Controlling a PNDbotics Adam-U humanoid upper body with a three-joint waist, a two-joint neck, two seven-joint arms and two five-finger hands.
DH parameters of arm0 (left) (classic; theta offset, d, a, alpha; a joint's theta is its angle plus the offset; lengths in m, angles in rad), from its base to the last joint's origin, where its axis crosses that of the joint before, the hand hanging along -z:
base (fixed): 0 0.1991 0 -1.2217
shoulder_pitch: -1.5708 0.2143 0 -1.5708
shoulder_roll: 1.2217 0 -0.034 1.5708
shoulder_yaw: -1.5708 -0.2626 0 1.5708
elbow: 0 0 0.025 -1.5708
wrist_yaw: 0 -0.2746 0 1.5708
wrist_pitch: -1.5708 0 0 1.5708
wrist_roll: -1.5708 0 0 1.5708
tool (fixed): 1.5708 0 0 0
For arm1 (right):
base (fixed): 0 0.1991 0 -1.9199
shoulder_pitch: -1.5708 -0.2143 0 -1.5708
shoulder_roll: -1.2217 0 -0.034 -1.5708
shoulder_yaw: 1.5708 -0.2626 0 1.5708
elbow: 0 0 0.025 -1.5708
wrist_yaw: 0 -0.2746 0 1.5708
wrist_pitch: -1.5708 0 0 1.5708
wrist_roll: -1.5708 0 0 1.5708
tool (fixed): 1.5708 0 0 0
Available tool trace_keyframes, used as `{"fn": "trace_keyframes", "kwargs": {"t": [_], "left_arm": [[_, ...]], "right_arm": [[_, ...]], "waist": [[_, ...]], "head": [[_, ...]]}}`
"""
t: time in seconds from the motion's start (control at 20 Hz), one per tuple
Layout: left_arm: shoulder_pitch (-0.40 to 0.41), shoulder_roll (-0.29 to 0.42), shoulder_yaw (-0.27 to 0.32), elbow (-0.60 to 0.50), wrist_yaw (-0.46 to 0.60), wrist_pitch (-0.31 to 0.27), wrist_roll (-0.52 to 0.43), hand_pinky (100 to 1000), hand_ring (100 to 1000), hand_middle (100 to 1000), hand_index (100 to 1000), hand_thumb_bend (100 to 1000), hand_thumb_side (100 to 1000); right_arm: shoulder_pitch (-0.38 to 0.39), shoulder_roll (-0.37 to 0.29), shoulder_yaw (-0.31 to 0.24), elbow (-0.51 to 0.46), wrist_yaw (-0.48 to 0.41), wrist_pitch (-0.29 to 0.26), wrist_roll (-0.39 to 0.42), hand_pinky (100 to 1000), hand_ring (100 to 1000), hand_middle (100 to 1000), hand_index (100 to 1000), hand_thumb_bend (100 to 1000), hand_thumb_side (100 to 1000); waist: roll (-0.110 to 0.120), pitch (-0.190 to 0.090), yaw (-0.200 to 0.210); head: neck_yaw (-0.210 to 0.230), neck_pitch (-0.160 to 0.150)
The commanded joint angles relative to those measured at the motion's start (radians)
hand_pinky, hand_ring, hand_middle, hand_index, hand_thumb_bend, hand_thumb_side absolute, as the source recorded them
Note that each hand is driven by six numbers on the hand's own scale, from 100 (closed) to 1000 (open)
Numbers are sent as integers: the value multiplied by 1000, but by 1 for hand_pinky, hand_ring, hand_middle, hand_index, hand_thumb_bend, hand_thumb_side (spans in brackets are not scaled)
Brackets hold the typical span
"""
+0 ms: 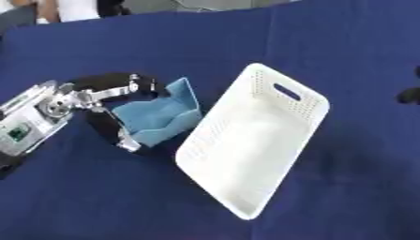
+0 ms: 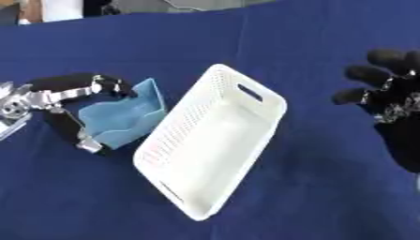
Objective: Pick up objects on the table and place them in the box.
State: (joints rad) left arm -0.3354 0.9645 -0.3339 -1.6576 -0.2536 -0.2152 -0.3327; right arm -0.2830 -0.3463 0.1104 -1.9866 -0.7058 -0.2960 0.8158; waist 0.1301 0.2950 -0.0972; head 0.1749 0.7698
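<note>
Bench (image 1: pixel 98 206): blue cloth.
Left hand (image 1: pixel 107 101): curled round light-blue object (image 1: pixel 156 117), beside white box (image 1: pixel 254 136).
Right hand (image 2: pixel 393 112): idle, fingers relaxed.
Advice: lift clear of rim before releasing.

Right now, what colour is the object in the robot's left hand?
Light blue object, clearest in the left eye view.

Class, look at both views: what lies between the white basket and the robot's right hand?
Only bare blue tablecloth separates the white basket from the right hand; the right eye view shows this best.
</note>
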Motion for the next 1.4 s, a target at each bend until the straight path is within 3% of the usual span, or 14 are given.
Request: {"fn": "trace_keyframes", "kwargs": {"t": [0.05, 0.2, 0.25, 0.3, 0.35, 0.4, 0.45, 0.5, 0.55, 0.6, 0.75, 0.8, 0.95, 1.4], "left_arm": [[-5, 18, 16, -12, 3, 0, -6, 788, 825, 841, 899, 719, 467], [-1, 18, 17, -14, 8, 1, -3, 784, 816, 833, 892, 704, 508], [0, 18, 17, -15, 10, 0, -4, 784, 816, 833, 892, 704, 508], [1, 18, 18, -15, 11, 0, -3, 732, 795, 808, 870, 648, 465], [3, 17, 19, -16, 13, -3, -2, 757, 803, 821, 880, 667, 480], [4, 16, 21, -17, 11, -7, -2, 554, 710, 704, 821, 574, 374], [7, 15, 25, -18, 3, -13, -3, 528, 690, 692, 816, 566, 360], [9, 13, 30, -18, -9, -18, -4, 340, 542, 602, 764, 514, 269], [12, 10, 34, -16, -23, -22, -4, 390, 574, 625, 782, 531, 294], [14, 8, 36, -14, -34, -26, -5, 312, 509, 568, 726, 493, 255], [18, 3, 38, -8, -64, -42, -15, 312, 508, 564, 718, 469, 256], [18, 2, 39, -6, -71, -45, -18, 315, 502, 543, 692, 441, 195], [18, 1, 39, -4, -89, -53, -31, 316, 496, 528, 667, 460, 134], [18, 2, 43, -16, -125, -78, -84, 343, 492, 533, 634, 449, 171]], "right_arm": [[-15, -13, -1, -13, -2, -93, 91, 843, 942, 947, 978, 100, 921], [-17, -13, 0, -13, 0, -93, 91, 841, 942, 946, 977, 100, 913], [-18, -13, 0, -13, 1, -93, 91, 841, 942, 946, 977, 100, 913], [-18, -13, 0, -13, 2, -93, 91, 841, 942, 946, 977, 100, 908], [-19, -13, 0, -13, 3, -93, 91, 841, 942, 946, 977, 100, 909], [-19, -13, 1, -13, 3, -93, 91, 840, 942, 948, 980, 100, 907], [-19, -13, 0, -13, 4, -93, 91, 840, 942, 948, 980, 100, 907], [-19, -13, 0, -13, 5, -93, 91, 839, 943, 949, 982, 100, 908], [-19, -13, 0, -13, 6, -93, 91, 839, 943, 949, 981, 100, 908], [-18, -13, 0, -13, 7, -93, 91, 838, 941, 950, 982, 100, 909], [-18, -12, 1, -13, 9, -93, 91, 837, 941, 950, 983, 100, 910], [-19, -12, 1, -13, 10, -92, 91, 837, 940, 950, 984, 100, 911], [-19, -12, 2, -13, 13, -91, 91, 837, 939, 951, 985, 100, 910], [-19, -12, 0, -13, 15, -92, 91, 835, 937, 950, 984, 100, 911]], "waist": [[-4, -12, 2], [-3, -9, 2], [-3, -8, 2], [-3, -7, 3], [-3, -6, 3], [-3, -5, 3], [-4, -5, 4], [-4, -4, 4], [-4, -3, 4], [-4, -2, 4], [-3, 0, 3], [-3, 1, 2], [-1, 3, 2], [0, 5, 2]], "head": [[-10, 0], [-10, 0], [-11, 0], [-11, 0], [-12, 0], [-12, 0], [-12, 0], [-13, 0], [-14, 0], [-14, 0], [-15, 0], [-15, 0], [-16, 0], [-18, 0]]}}
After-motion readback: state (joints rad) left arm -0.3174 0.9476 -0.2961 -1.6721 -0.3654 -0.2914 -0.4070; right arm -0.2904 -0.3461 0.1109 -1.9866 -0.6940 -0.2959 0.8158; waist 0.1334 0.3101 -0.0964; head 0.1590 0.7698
